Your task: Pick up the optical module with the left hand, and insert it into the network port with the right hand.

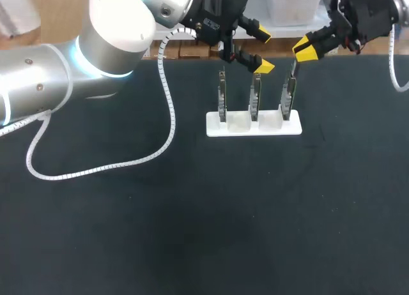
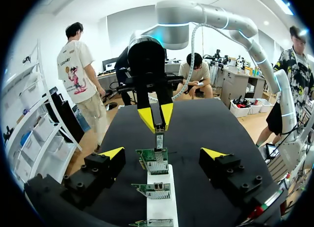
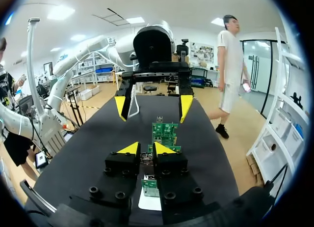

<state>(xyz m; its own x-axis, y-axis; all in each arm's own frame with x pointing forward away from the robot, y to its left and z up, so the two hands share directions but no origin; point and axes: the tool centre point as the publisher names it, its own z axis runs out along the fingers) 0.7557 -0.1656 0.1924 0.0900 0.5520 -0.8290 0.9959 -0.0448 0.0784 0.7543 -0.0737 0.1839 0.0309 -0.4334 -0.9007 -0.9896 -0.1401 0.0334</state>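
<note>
The optical module [image 2: 159, 140] is pinched between the yellow tips of your right end effector [image 2: 158, 127], held upright with its free end pointing down. It sits directly over the network port [image 2: 158, 158] on the top edge of the green board [image 2: 148, 166] at the right end of the row. The upright hold lines the module's long axis up with the port's opening, so a straight descent should seat it. From these views you cannot tell whether the module's end has entered the port or only touches its mouth.

That board stands on edge in a white holder [image 1: 254, 126], which also carries a middle board [image 1: 255, 98] and a third board [image 1: 222, 98]. The holder keeps all three upright with their ports facing up, which suits an approach from above.

Your left end effector [image 1: 262, 50] is wide open and holds nothing. It hangs above the middle of the row, facing the right one, with its fingers spread to either side of the boards and touching none. It looks to have finished its part, so the insertion is now the right arm's job.

The holder rests on the black counter [image 1: 192, 212], toward its far edge. The left arm's white spiral cable [image 1: 96, 172] lies in a loop across the counter, well apart from the holder.
</note>
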